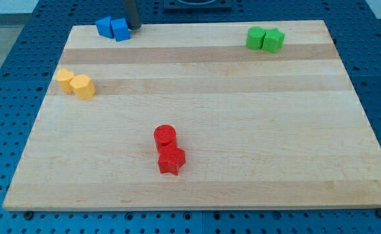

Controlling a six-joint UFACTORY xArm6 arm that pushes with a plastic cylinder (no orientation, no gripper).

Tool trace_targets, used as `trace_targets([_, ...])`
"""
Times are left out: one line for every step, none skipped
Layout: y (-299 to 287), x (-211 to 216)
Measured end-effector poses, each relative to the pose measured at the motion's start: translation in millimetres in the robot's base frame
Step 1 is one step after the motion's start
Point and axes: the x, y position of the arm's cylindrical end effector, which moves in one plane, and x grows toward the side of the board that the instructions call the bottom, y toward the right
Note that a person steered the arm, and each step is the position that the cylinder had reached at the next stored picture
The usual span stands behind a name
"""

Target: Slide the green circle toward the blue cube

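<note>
Near to far: red pair near centre – red cylinder (165, 135) touching a red star-ish block (171, 160) just nearer. Left side: two yellow blocks (75, 82), touching. Far right: green circle (255, 38) with a green star-shaped block (274, 39) touching its right side. Far left: two blue blocks – blue cube (121, 30) the right one, the other blue block (105, 26) touching its left.

My tip (134, 28) sits at the far edge, just right of the blue cube – no jaws on it, just the bare rod, not touching any block as far as I can tell.

Judgement: the tip is on the wrong side. Swing round behind the green pair and come in between circle and star, or push both from the right, straight left along the far edge. Stay centred on the circle so it doesn't roll off-line.

Circle is round – no long axis, no facing worth tracking.
</note>
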Motion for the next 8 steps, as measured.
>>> trace_targets([-29.8,-0.1])
trace_targets([-0.2,5.6])
trace_targets([107.3,22.1])
trace_targets([227.2,24.0])
trace_targets([314.4,47.3])
trace_targets([313.9,72.4])
trace_targets([248.6,73.7])
trace_targets([141.2,64.8])
